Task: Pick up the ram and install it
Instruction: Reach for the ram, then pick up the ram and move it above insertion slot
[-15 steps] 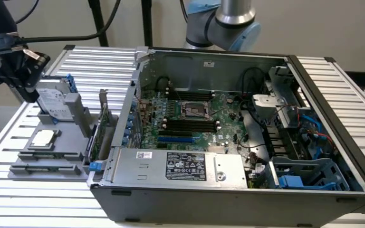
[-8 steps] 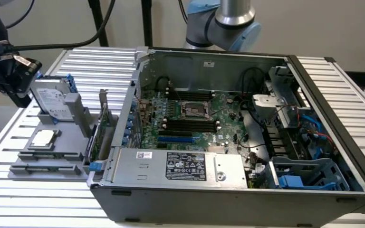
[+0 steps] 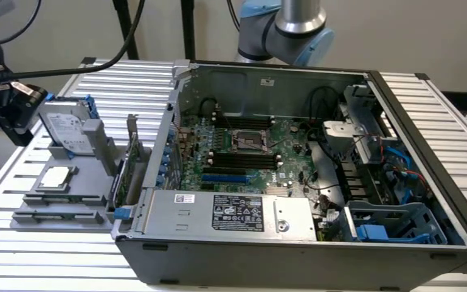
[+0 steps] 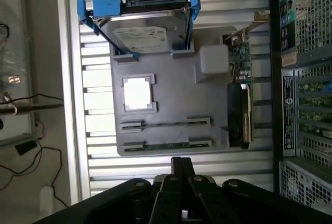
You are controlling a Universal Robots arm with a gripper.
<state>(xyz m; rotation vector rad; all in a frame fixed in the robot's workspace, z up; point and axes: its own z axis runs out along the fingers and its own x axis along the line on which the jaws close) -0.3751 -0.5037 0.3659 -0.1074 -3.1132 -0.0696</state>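
The ram (image 4: pixel 166 144) is a thin green stick lying in the holder row of the grey parts tray (image 4: pixel 171 105) closest to my fingers. My gripper (image 4: pixel 181 168) hangs high above the tray's edge on the ram side, with its black fingers pressed together and nothing between them. In the exterior view the gripper (image 3: pixel 19 131) is the dark assembly at the left edge, raised above the tray (image 3: pixel 95 188). The black motherboard slots (image 3: pixel 242 159) lie inside the open computer case (image 3: pixel 298 243), to the exterior view's right of the tray.
On the tray are a hard drive in a blue bracket (image 4: pixel 145 24), a silver processor (image 4: pixel 137 93) and an upright green card with a metal bracket (image 4: pixel 239 79). A slatted aluminium table (image 3: pixel 47 255) carries everything. Cables trail at the exterior view's left.
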